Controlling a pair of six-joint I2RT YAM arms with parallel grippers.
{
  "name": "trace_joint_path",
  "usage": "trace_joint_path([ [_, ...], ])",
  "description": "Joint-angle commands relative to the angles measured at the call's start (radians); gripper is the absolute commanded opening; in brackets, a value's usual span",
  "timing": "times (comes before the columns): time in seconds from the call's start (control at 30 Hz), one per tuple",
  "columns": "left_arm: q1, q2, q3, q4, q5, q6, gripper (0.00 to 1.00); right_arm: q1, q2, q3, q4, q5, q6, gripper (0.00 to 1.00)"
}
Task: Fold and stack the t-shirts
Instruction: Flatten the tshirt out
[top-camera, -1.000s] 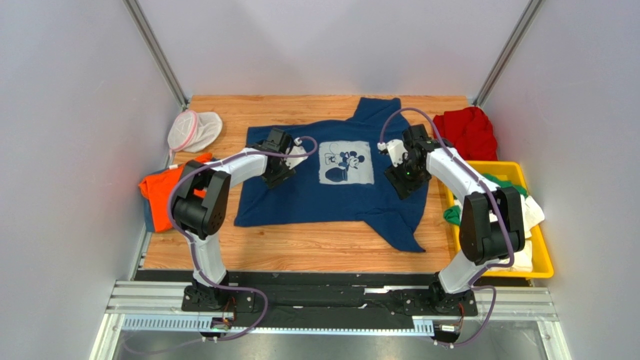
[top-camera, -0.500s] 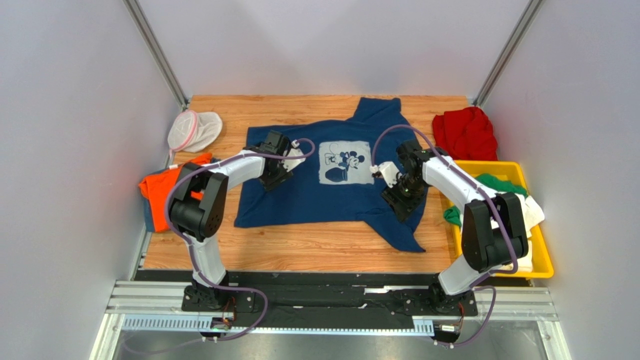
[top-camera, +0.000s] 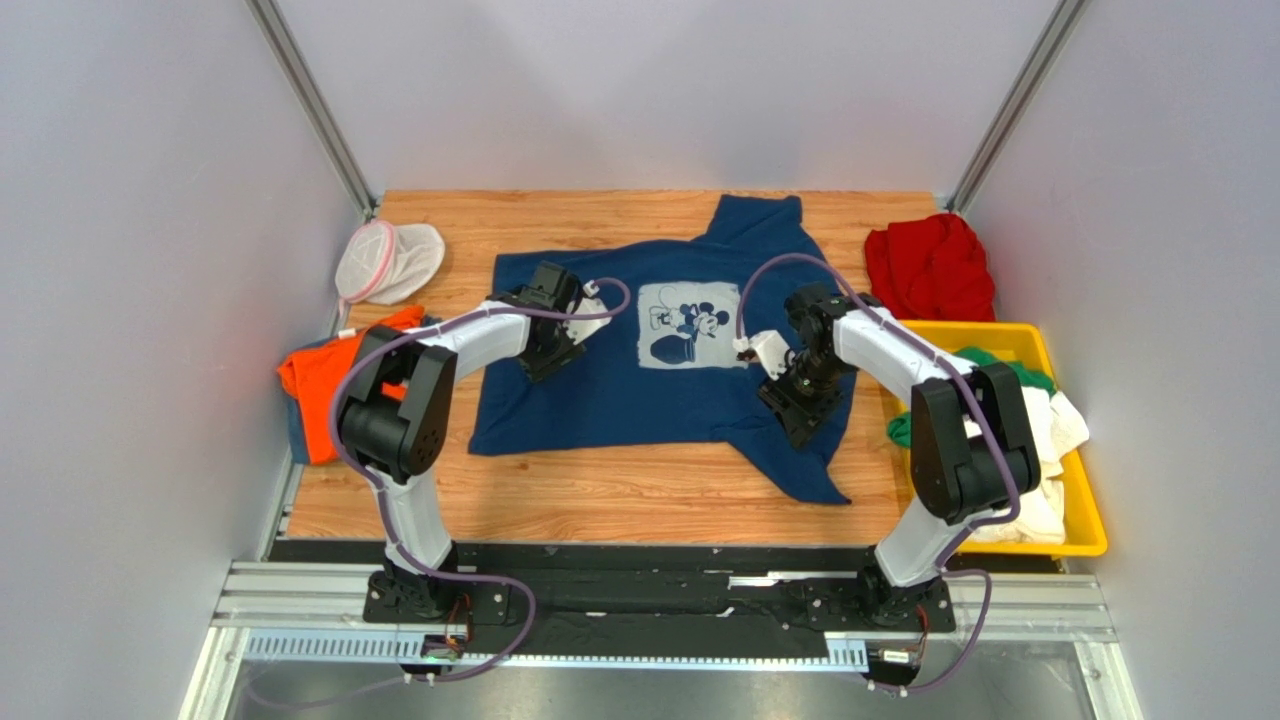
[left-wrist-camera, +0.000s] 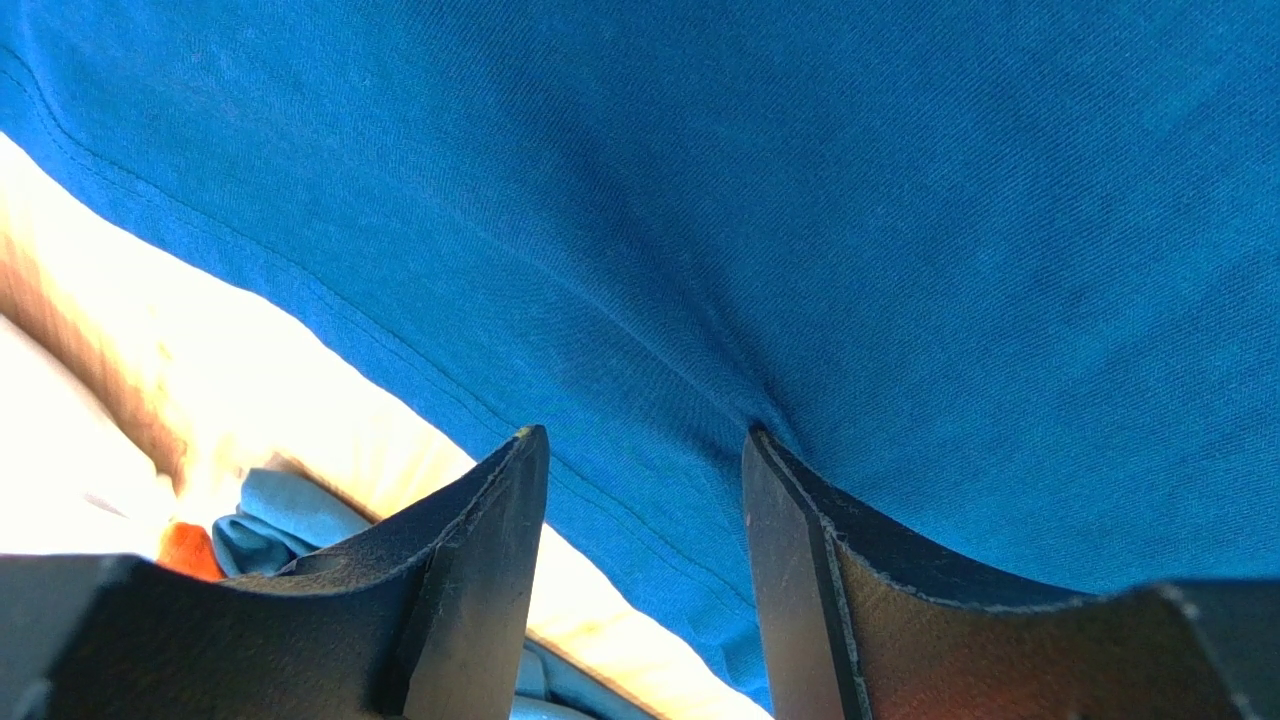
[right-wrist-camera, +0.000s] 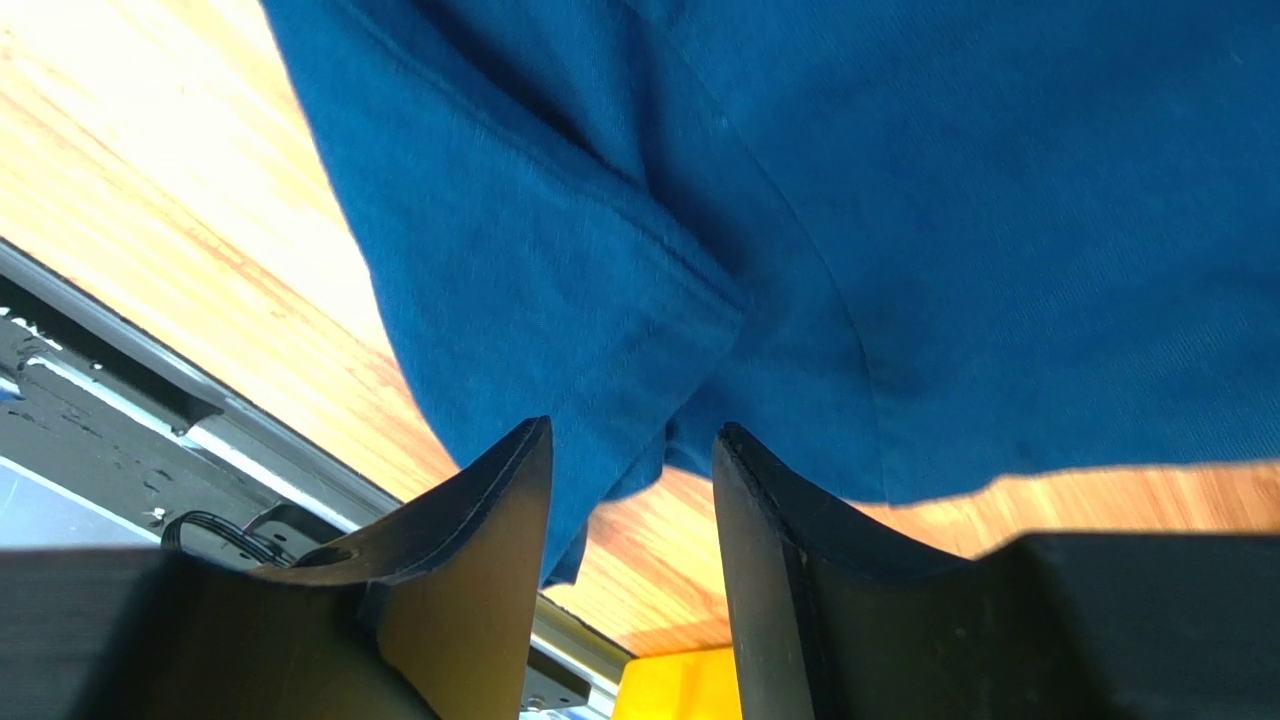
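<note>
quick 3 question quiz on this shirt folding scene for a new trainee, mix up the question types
1. True or false: the navy t-shirt lies inside the yellow bin.
2. Which shirt lies at the left edge of the table? A red, B orange, C green
3. Fill in: the left gripper and right gripper are both down over the ____ shirt.
Key: 1 false, it is spread on the table. 2 B, the orange t-shirt. 3 navy.

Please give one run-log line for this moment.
navy t-shirt: spread flat | left gripper: open over it | right gripper: open at sleeve
</note>
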Motion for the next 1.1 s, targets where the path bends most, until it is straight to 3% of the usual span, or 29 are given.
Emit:
trace_joint_path([
  [0.0,-0.005,-0.038,-0.022,0.011,-0.001,0.002,0.6,0.01,0.034,0.039,0.034,-0.022,-0.025,0.47],
  [0.43,-0.007,-0.03,-0.047,0.026,-0.009,0.009,0.59,0.016,0.132,0.073,0.061,-0.041,-0.026,0.44],
  [0.67,-0.005,-0.047,-0.065,0.028,-0.011,0.012,0.59,0.033,0.126,0.05,0.058,-0.03,-0.026,0.22],
  [1.07,-0.02,-0.078,-0.091,0.008,-0.009,-0.001,0.59,0.111,-0.038,-0.031,-0.046,-0.021,-0.006,0.01],
])
